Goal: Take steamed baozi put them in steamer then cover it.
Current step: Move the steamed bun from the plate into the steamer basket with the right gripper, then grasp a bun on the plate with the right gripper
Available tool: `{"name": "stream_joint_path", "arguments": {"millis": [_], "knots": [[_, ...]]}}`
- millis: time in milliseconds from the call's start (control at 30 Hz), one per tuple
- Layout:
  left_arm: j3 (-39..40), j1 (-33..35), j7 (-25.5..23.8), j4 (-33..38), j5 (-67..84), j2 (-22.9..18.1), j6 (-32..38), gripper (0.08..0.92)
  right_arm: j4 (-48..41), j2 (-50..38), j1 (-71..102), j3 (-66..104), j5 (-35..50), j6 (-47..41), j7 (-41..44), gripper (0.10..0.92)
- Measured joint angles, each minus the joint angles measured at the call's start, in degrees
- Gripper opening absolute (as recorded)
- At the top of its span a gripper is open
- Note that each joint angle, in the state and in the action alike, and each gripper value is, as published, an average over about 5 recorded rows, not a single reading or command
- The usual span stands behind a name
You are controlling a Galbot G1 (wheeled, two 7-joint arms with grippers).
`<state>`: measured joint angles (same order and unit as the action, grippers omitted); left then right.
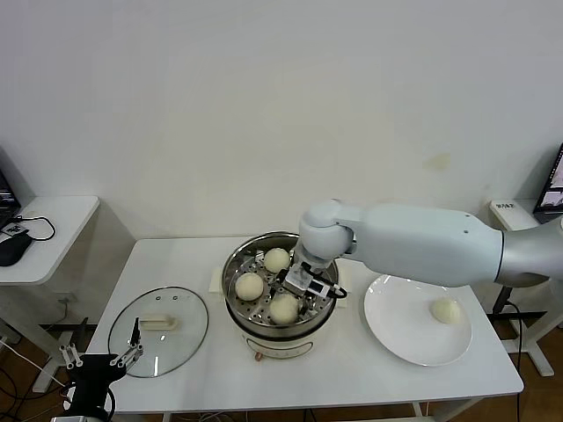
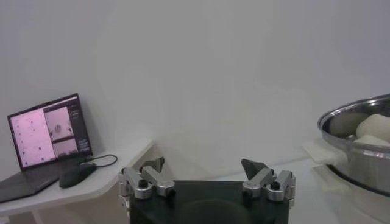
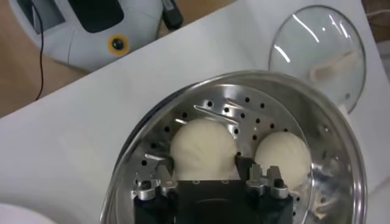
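The steel steamer (image 1: 236,266) stands mid-table and holds three steamed baozi (image 1: 276,259) (image 1: 250,286) (image 1: 283,308). My right gripper (image 1: 303,288) reaches down into it. In the right wrist view the right gripper (image 3: 204,165) is open, one finger on each side of a baozi (image 3: 204,143) that rests on the perforated floor (image 3: 207,100); another baozi (image 3: 283,155) lies beside it. A fourth baozi (image 1: 446,309) sits on the white plate (image 1: 396,338). The glass cover (image 1: 158,330) lies flat at the left. My left gripper (image 1: 98,356) hangs open at the table's front-left edge, empty (image 2: 204,165).
A side desk on the left carries a laptop (image 2: 49,131) and a mouse (image 2: 76,175). The steamer's rim (image 2: 350,119) shows in the left wrist view. A white robot base (image 3: 91,24) stands on the floor beyond the table.
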<state>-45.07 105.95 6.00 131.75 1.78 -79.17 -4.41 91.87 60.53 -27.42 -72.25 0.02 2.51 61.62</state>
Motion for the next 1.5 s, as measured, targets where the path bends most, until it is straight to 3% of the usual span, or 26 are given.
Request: {"name": "stream_joint_path", "arguments": {"millis": [167, 533, 900, 1200, 1500], "knots": [[-0.02, -0.08, -0.01, -0.12, 0.02, 0.22, 0.01, 0.823, -0.08, -1.01, -0.84, 0.89, -0.05, 0.91, 0.42, 0.818], [-0.35, -0.56, -0.16, -0.48, 0.43, 1.32, 0.01, 0.823, -0.41, -8.01, -3.27, 7.66, 2.31, -4.88, 1.47, 0.823], [0.01, -1.7, -0.53, -0.86, 1.07, 2.61, -0.43, 0.823, 2.32, -24.4, -1.31, 11.51, 2.0, -13.6, 0.56, 0.823], [0.99, -1.76, -0.7, -0.93, 0.39, 2.68, -0.86, 0.823, 1.19, -35.62, 14.49, 23.05, -2.19, -15.45, -0.51, 0.823], [1.12, -0.9, -0.76, -0.51, -0.15, 2.46, -1.09, 0.823, -3.22, -38.63, 34.74, 38.24, -8.21, -15.58, -1.61, 0.823]]}}
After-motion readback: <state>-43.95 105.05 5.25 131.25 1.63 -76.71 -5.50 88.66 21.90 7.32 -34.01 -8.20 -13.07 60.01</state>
